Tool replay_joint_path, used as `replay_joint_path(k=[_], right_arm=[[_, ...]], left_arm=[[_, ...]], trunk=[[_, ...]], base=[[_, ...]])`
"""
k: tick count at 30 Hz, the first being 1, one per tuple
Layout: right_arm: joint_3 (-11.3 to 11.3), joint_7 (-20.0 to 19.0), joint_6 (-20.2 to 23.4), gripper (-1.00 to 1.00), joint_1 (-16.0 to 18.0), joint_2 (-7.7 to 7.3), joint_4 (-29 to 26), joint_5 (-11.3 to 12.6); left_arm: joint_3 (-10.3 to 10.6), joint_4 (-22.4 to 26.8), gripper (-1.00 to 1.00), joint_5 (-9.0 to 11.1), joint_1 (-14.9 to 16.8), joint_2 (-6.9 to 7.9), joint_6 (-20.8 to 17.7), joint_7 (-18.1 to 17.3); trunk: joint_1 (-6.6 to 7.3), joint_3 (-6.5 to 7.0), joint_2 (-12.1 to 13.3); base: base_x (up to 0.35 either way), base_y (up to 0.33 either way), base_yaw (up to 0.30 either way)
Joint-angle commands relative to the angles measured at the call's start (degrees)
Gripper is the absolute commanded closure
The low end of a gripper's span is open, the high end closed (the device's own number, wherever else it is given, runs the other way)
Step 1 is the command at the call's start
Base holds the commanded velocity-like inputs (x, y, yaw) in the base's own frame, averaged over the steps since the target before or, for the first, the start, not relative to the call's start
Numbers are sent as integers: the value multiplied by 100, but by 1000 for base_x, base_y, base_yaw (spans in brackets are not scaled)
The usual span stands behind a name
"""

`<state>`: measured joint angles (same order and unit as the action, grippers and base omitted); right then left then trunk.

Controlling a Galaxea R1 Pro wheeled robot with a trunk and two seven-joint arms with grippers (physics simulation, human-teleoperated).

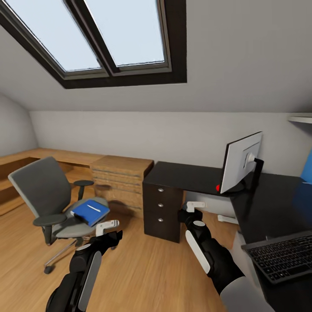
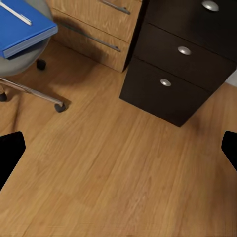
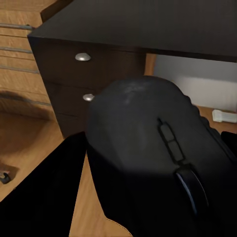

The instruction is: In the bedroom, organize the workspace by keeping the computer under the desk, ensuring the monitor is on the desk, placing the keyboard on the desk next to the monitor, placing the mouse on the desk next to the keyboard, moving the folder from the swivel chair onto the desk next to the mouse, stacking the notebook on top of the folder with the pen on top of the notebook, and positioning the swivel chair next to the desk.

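Observation:
The dark mouse (image 3: 148, 158) is held between the fingers of my shut right gripper (image 1: 191, 211), in the air in front of the black desk (image 1: 182, 173) and its drawers (image 1: 161, 206). The monitor (image 1: 240, 162) stands on the desk with its silver back toward me. Near the desk's front right lies the keyboard (image 1: 281, 255). To the left, the grey swivel chair (image 1: 41, 186) carries the blue folder (image 1: 90, 211) (image 2: 22, 29) with the pale pen (image 1: 93, 208) on top. My left gripper (image 1: 108, 229) hangs open and empty over the floor beside the chair. The notebook and the computer are out of view.
A light wooden counter (image 1: 121, 167) with bar-handled drawers (image 2: 94, 19) stands between chair and desk. Open wooden floor (image 2: 113, 168) lies in front of me. A small white object (image 1: 227, 219) lies under the desk. A blue panel (image 1: 307, 167) and a shelf (image 1: 301, 118) sit at far right.

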<state>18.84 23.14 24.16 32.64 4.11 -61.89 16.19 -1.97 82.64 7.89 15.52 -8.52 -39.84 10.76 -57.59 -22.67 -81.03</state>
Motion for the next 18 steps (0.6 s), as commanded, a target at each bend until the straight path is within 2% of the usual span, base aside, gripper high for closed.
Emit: replay_joint_path(k=[1,18], right_arm=[[15,50,13,100,6,-4,-7,51],[15,50,12,100,6,-7,-7,51]], left_arm=[[-5,7,-100,61,4,-5,-23,40],[-5,6,-100,63,4,-9,-23,40]], trunk=[[-4,-7,-4],[-4,-7,-4]], base=[[326,0,0],[326,0,0]])
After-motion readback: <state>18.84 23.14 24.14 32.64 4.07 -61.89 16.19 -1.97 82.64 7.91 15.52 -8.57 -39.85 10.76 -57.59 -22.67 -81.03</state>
